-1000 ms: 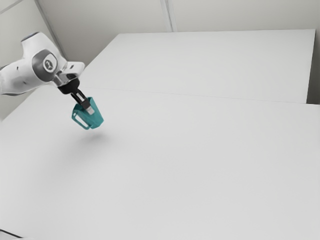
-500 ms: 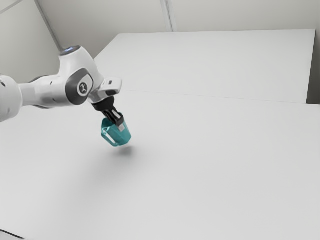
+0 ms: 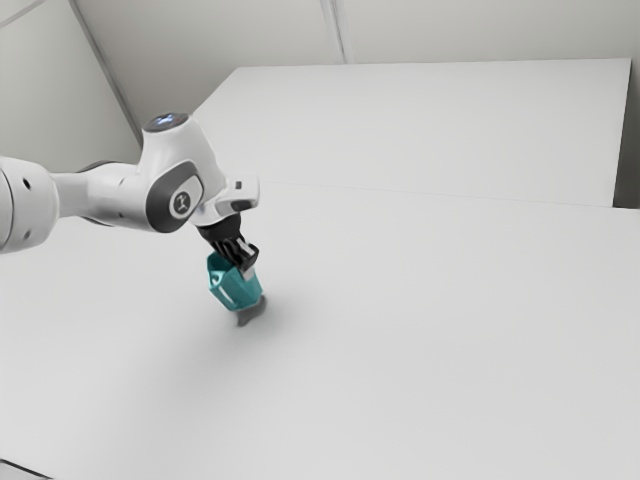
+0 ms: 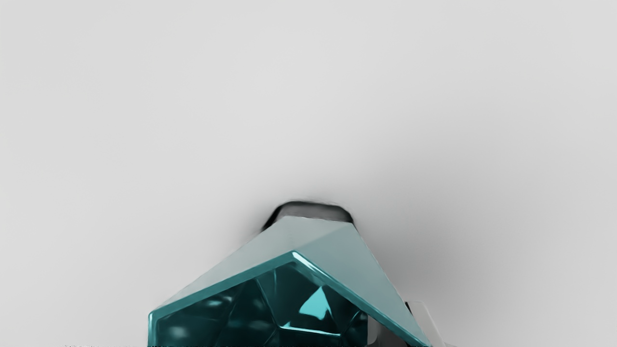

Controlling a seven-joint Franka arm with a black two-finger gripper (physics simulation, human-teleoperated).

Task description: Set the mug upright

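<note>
The teal, faceted mug is tilted, its mouth toward the arm and its base low over the white table, close to a dark shadow; whether it touches is unclear. My gripper is shut on the mug's side wall. The wrist view looks into the open mouth of the mug, and there the gripper pinches the wall, one finger inside and the other outside. Most of both fingers is hidden by the mug.
The broad white table spreads around the mug, with a seam line behind it. Pale walls rise beyond the table's far edge. A dark cable lies at the exterior view's lower left corner.
The arm has carried the mug toward the exterior view's right and lower in that view, closer to the table. The mug's tilt has changed along with my hand's, and the grip has stayed.
</note>
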